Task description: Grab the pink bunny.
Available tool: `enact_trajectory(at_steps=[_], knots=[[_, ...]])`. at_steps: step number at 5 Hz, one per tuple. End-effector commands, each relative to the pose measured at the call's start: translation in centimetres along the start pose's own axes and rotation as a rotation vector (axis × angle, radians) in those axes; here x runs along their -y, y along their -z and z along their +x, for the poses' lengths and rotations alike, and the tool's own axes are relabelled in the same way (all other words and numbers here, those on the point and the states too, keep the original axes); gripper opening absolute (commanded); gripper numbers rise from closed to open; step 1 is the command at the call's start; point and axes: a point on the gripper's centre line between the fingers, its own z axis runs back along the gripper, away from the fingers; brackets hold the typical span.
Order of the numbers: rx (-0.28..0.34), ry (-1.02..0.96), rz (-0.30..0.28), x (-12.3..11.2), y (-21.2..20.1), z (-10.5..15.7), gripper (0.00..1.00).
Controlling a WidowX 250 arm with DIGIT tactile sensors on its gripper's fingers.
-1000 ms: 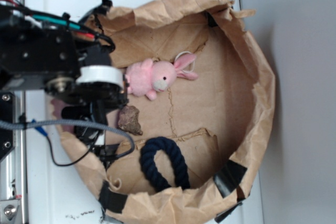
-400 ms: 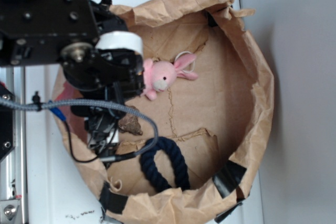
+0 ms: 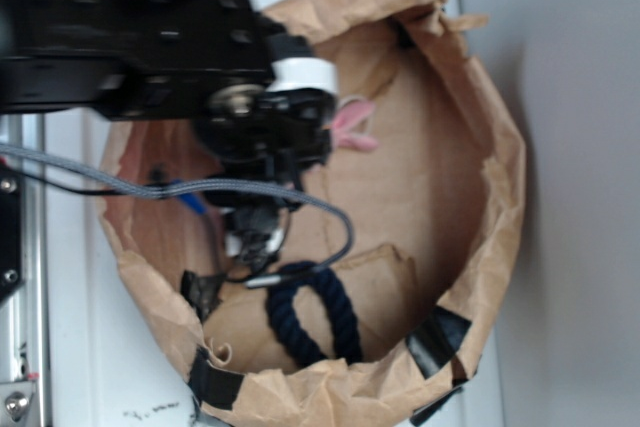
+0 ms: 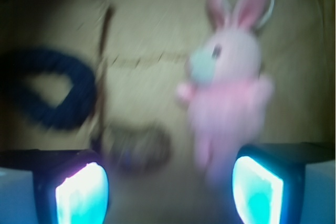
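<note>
My hand point(image 4: 169, 190) is open, with its two glowing fingers point(image 4: 81, 192) wide apart above the floor of the brown paper bag point(image 3: 500, 197). The pink bunny point(image 4: 228, 85) lies just ahead, nearer my right finger. It is fluffy and pink, with long darker ears, a pale muzzle and a dark eye. The navy rope loop point(image 4: 47, 95) lies on the left, and a brown lump point(image 4: 139, 150) sits between my fingers.

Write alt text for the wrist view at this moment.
A blurred pink bunny lies on brown paper, its feet near the right finger of the open end effector. A brown lump sits between the fingers, and a dark navy rope loop lies at left.
</note>
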Motion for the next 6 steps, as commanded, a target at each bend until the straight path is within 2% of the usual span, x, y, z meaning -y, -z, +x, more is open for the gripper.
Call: enact_trajectory(at_steps=[1,3,4,5,6], knots=[[0.13,0.029,0.068,-0.1,0.0,2.8,1.0],[0.114,-0.018,0.093,-1.4,0.9,4.5,1.0],[0.116,-0.037,0.116,-1.9,1.5,4.3,1.0],[0.103,-0.002,0.162,-1.4,3.2,3.2,1.0],[0.1,0.026,0.177,-1.1,4.4,2.2,0.0]])
